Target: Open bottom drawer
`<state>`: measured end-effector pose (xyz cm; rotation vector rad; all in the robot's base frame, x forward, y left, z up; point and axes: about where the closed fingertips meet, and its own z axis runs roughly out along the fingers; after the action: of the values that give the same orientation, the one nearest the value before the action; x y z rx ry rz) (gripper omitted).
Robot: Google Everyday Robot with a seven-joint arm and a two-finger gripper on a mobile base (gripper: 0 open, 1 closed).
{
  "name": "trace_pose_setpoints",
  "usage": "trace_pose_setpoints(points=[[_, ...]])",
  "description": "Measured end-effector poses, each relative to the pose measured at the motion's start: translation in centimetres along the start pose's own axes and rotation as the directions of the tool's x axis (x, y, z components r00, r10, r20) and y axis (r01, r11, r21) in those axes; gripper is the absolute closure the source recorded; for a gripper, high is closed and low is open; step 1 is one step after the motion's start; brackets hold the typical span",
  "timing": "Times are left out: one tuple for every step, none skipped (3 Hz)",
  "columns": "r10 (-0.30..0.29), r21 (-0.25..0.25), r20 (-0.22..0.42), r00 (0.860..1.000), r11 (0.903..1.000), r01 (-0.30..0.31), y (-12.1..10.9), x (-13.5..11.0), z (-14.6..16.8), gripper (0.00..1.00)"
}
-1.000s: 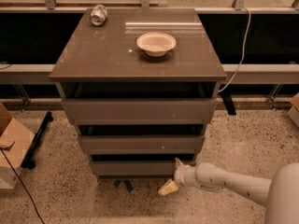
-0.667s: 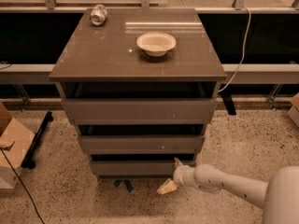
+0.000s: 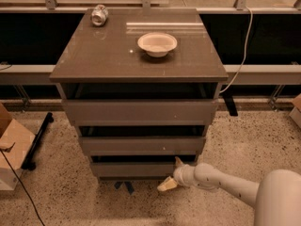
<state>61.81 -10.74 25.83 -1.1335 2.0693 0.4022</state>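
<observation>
The bottom drawer (image 3: pixel 134 169) is the lowest and narrowest of three grey-brown fronts on the cabinet, with a dark gap above it. My gripper (image 3: pixel 171 173) is at the right end of this front, low near the floor. Its fingers are apart. The upper fingertip (image 3: pixel 178 161) is at the front's top right corner. The pale lower fingertip (image 3: pixel 166 185) is below the front's bottom edge. The white arm (image 3: pixel 221 180) comes in from the lower right.
The cabinet top (image 3: pixel 103 55) carries a white bowl (image 3: pixel 157 44) and a crushed can (image 3: pixel 99 15). The middle drawer (image 3: pixel 141 145) and the top drawer (image 3: pixel 141 111) are above. A cardboard box (image 3: pixel 11 147) stands on the floor at left. A cable (image 3: pixel 240 60) hangs at right.
The gripper has shifted very slightly down and left at the right end of the bottom drawer front. Nothing else has moved.
</observation>
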Motion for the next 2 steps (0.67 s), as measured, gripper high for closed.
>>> trace_pose_setpoints(points=[[0.015,-0.005,-0.006,1.000,0.9999,-0.015,-1.5,0.5,1.5,0.00],[0.025,-0.023,-0.022,0.999,0.9994,-0.026,-3.1,0.7,3.2,0.00]])
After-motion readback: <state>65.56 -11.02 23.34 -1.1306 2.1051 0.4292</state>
